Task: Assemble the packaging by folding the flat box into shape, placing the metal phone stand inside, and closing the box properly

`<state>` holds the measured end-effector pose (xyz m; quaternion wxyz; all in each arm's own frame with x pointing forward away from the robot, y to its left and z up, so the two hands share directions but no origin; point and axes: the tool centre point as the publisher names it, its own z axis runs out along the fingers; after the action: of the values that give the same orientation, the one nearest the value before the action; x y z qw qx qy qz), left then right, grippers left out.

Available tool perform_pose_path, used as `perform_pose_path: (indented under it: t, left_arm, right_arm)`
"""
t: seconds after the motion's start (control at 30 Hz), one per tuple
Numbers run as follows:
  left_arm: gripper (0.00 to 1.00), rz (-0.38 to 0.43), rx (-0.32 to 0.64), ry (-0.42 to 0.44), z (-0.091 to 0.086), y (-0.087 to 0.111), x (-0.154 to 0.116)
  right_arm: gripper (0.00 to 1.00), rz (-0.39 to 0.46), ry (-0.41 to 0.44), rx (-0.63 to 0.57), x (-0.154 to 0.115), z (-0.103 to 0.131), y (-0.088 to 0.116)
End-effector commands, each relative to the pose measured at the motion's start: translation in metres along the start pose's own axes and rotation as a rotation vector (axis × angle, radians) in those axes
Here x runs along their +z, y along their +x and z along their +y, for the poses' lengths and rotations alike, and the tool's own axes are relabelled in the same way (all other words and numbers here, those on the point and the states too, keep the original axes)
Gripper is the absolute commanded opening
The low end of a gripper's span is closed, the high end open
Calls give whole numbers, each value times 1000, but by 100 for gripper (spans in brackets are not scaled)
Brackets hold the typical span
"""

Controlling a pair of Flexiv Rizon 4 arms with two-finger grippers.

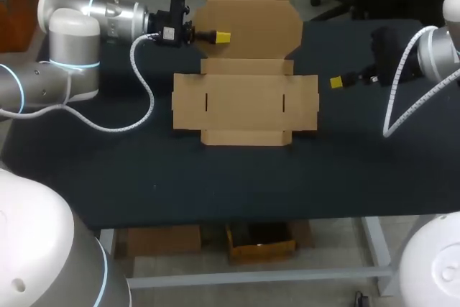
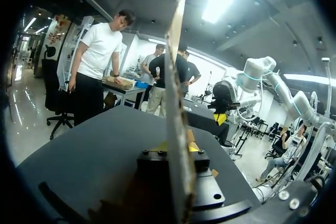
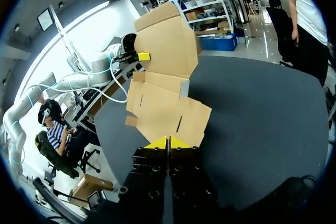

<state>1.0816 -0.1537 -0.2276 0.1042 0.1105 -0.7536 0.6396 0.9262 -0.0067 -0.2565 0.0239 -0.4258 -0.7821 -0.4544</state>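
Pinching the raised lid panel (image 1: 251, 19) of the cardboard box (image 1: 244, 102) near its left edge, the left gripper (image 1: 221, 37) has both yellow tips clamped on the sheet, one on each face. That hold is narrow and off to one side, so I judge the panel could twist, crease away from its score line, or slip free if the arm swings it. A pull could also drag the whole box across the black table (image 1: 215, 185), since nothing pins the base, which lies unfolded at the table's middle. The right gripper (image 1: 336, 82) hovers just beside the box's right flap (image 1: 305, 102), apart from the cardboard, its tips pressed together on nothing. Closed like that, it could nudge the flap but not grasp it. The metal phone stand shows in no view.
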Motion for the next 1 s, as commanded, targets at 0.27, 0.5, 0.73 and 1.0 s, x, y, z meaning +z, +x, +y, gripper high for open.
perform_pose_path:
  t: [0.27,0.5,0.73,1.0]
  left_arm:
    - [0,2,1,1,0,-1,0]
    - [0,2,1,1,0,-1,0]
    - [0,-15,17,14,-2,1,0]
    - [0,-29,69,38,-12,6,0]
  right_arm:
    - [0,-11,8,-15,1,1,5]
    - [0,-47,-35,-28,-9,-10,15]
    - [0,-82,-102,-35,-20,-31,23]
    - [0,-79,-109,-33,-18,-47,30]
